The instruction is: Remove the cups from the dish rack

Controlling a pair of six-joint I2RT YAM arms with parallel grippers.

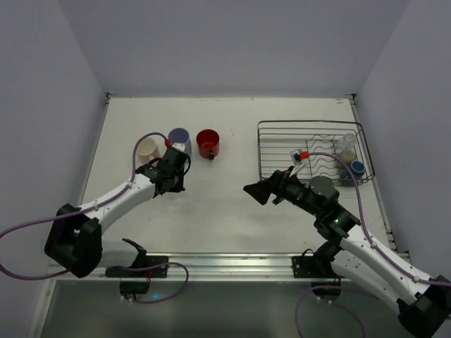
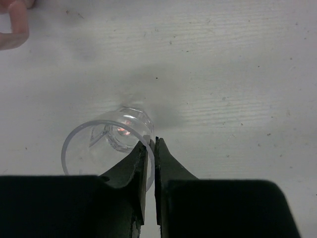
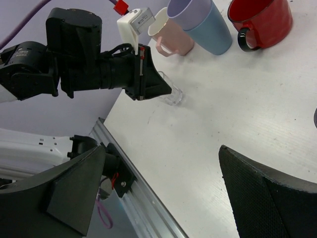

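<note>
My left gripper (image 2: 153, 141) is shut on the rim of the clear glass (image 2: 106, 144), one finger inside and one outside. The glass is upright at table level in front of the pink cup (image 1: 146, 148), the lavender cup (image 1: 180, 138) and the red mug (image 1: 208, 143). The right wrist view shows this grip (image 3: 166, 91) on the glass (image 3: 172, 95). My right gripper (image 1: 264, 189) is open and empty, over the table left of the dish rack (image 1: 278, 125). The rack holds a pale cup (image 1: 345, 146) and a blue cup (image 1: 357, 167) at its right end.
The pink cup (image 3: 171, 34), lavender cup (image 3: 200, 20) and red mug (image 3: 260, 20) stand close together at the back left. A metal rail (image 1: 225, 264) runs along the near table edge. Walls close in the table on three sides.
</note>
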